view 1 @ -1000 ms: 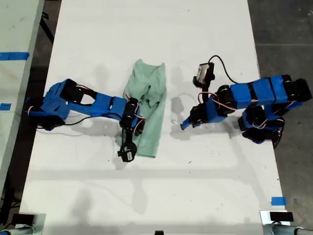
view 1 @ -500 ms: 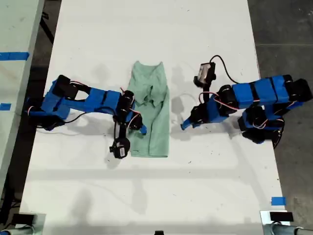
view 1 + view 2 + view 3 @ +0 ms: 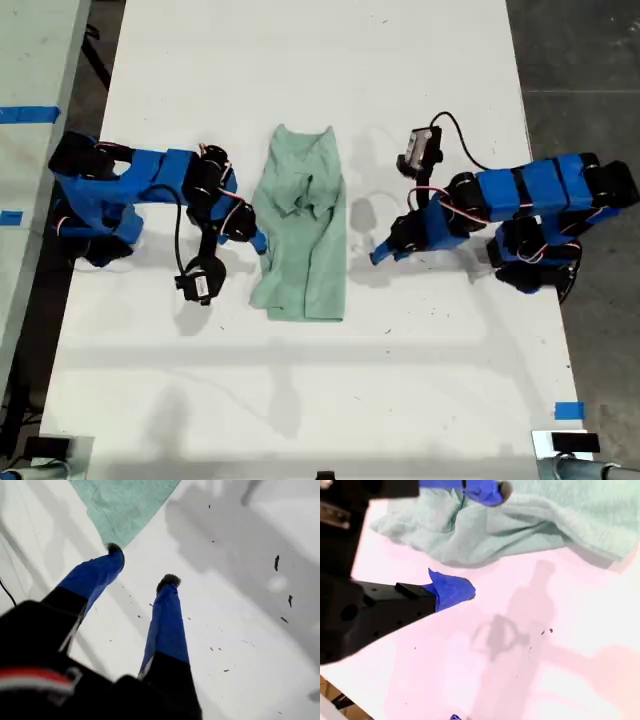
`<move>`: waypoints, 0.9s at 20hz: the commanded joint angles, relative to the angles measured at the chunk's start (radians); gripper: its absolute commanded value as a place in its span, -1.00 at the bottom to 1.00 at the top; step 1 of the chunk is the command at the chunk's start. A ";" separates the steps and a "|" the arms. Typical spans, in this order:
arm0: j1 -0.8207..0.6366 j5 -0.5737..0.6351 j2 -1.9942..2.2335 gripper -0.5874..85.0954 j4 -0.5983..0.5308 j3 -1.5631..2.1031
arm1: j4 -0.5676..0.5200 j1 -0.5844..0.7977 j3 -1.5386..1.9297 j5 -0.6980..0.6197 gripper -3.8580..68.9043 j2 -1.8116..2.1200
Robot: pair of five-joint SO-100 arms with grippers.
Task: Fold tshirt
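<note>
The pale mint tshirt [image 3: 305,250] lies lengthwise in the middle of the white table [image 3: 320,400], rumpled around its middle and flat at its lower end. My second gripper [image 3: 258,240] is open at the shirt's edge on the exterior view's left; in its wrist view one fingertip [image 3: 490,491] overlaps the rumpled tshirt [image 3: 560,515] and nothing is clamped. My first gripper [image 3: 378,258] stands open on bare table at the exterior view's right, a short gap from the shirt. Its wrist view shows a fingertip [image 3: 115,550] just short of the tshirt [image 3: 120,505] corner.
Dark floor borders the table on both sides in the exterior view. A second pale surface with blue tape [image 3: 30,114] runs along the exterior view's left. A blue tape piece [image 3: 568,410] marks the table's lower right in that view. Small dark specks [image 3: 276,562] dot the table.
My second arm has let go of the tshirt and pulled back toward the exterior view's left. The shirt's lower part now lies spread flat. My first arm has not moved.
</note>
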 commanded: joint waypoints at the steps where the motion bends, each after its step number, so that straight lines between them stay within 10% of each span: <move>1: 0.014 -0.049 0.301 -0.34 -0.040 0.255 | 0.020 -0.005 -0.064 0.000 -0.48 0.048; 18: 0.123 -0.114 0.184 -0.25 -0.503 0.417 | 0.166 -0.069 -0.706 -0.051 -0.22 -0.581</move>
